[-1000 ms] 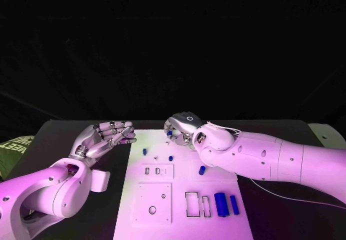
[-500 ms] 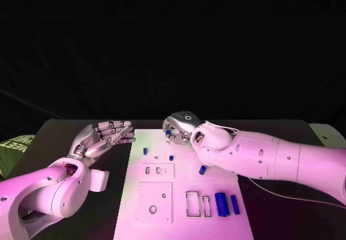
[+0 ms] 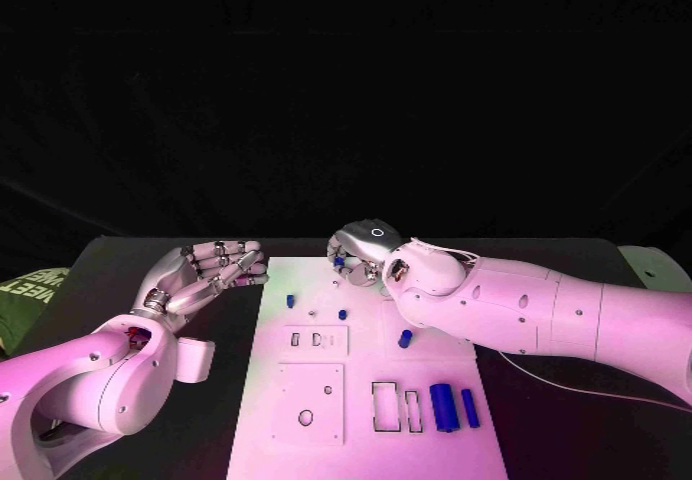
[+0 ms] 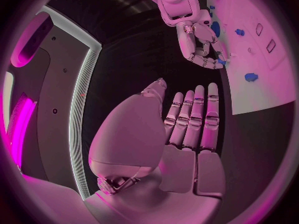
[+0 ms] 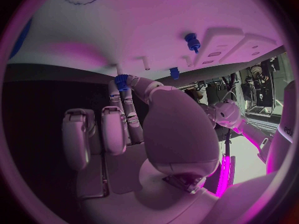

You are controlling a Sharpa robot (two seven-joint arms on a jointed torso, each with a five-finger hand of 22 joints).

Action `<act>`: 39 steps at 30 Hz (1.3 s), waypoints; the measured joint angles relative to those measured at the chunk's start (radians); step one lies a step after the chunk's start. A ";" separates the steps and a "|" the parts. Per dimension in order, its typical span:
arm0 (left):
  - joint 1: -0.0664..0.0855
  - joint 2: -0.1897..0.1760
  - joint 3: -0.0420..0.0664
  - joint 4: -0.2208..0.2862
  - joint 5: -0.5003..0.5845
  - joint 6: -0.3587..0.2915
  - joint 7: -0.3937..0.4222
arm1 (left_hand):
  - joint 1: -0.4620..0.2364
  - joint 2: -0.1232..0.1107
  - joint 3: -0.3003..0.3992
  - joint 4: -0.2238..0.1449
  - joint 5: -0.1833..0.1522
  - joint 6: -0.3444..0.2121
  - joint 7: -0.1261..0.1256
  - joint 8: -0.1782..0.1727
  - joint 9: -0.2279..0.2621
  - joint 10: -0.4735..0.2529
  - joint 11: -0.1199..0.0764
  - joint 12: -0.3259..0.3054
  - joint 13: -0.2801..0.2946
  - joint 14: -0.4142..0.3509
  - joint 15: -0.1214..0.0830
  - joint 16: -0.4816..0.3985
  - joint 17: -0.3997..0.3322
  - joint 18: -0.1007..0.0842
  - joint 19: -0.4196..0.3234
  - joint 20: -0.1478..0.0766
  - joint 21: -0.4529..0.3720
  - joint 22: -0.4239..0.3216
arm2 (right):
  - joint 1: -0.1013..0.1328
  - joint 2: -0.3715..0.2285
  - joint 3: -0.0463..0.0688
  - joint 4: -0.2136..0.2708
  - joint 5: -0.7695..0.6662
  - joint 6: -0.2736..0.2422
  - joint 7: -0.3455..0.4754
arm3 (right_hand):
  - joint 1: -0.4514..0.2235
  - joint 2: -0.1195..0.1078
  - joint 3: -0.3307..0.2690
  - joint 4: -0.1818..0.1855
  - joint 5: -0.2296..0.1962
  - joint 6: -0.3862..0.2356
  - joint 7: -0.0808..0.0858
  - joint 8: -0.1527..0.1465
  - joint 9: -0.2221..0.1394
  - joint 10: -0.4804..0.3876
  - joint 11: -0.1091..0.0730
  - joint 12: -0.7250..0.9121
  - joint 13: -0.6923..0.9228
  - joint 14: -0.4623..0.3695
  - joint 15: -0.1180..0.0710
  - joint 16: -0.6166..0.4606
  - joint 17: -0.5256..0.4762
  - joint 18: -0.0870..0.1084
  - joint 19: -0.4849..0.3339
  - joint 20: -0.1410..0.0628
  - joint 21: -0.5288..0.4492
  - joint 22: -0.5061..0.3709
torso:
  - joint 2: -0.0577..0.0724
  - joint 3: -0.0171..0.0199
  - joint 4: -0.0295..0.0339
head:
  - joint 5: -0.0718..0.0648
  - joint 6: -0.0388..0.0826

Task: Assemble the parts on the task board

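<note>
Black table (image 3: 130,265) — white task board (image 3: 368,400), green cloth (image 3: 26,290)

Matt white task board (image 3: 433,300), glossy arms (image 3: 562,310)

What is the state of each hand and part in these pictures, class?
Left silver hand: open, fingers straight, holding nothing, beside the white task board.
Right silver hand: pinching a small blue toothed part over the board's far end.
Two blue cylinders: lying side by side at the board's near end.
</note>
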 measured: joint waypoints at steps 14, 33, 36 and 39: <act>0.001 -0.003 0.000 0.000 0.000 0.000 -0.001 | 0.000 0.000 0.000 0.000 0.000 0.000 0.000 0.000 0.000 0.000 0.000 0.000 0.000 0.000 0.000 0.000 0.000 0.000 0.000 0.000 0.000 -0.001 | -0.004 -0.018 -0.003 0.019 -0.009 0.004 -0.014 | -0.001 -0.001 0.000 0.000 -0.004 0.000 0.000 0.001 0.000 0.001 0.001 0.000 0.005 0.000 0.000 0.000 0.000 0.000 0.000 0.000 0.000 0.000 | 0.001 -0.0010 0.0039 | -0.004 -0.001; 0.002 -0.006 0.000 0.000 0.000 0.000 -0.002 | 0.000 0.000 0.000 0.000 0.000 0.000 0.000 0.000 0.000 0.000 0.000 -0.004 0.000 0.000 0.000 0.000 0.001 0.000 0.000 0.000 0.000 -0.001 | -0.005 -0.019 -0.005 0.012 -0.008 0.004 -0.015 | -0.065 -0.055 -0.082 0.042 -0.085 -0.169 0.018 -0.111 -0.031 -0.177 0.012 -0.044 -0.025 0.000 0.033 -0.081 -0.152 0.024 -0.127 0.034 -0.156 -0.079 | 0.002 -0.0034 0.0083 | -0.012 0.002; 0.002 -0.006 0.000 0.000 0.000 0.000 -0.002 | 0.000 0.000 0.000 0.000 0.000 0.000 0.000 0.000 0.000 0.000 0.000 -0.004 0.000 0.000 0.000 0.000 0.001 0.000 0.000 0.000 0.000 -0.002 | -0.004 -0.024 -0.005 0.017 -0.007 0.001 -0.013 | -0.056 -0.046 -0.118 0.052 -0.085 -0.169 0.018 -0.111 -0.032 -0.184 0.012 -0.044 -0.028 0.000 0.033 -0.081 -0.156 0.024 -0.127 0.034 -0.162 -0.083 | 0.002 -0.0036 0.0090 | -0.013 0.003; 0.003 -0.006 0.000 -0.001 0.000 0.001 -0.003 | 0.000 0.000 0.000 0.000 0.000 0.000 0.000 0.000 0.000 0.000 0.000 -0.004 0.000 0.000 0.000 0.000 0.001 0.000 0.000 0.000 0.000 -0.002 | -0.004 -0.045 -0.004 0.037 -0.005 -0.006 -0.012 | -0.051 -0.040 -0.134 0.063 -0.074 -0.164 0.023 -0.111 -0.032 -0.184 0.012 -0.034 -0.028 0.000 0.033 -0.081 -0.155 0.024 -0.127 0.034 -0.162 -0.079 | 0.003 -0.0040 0.0097 | -0.014 0.004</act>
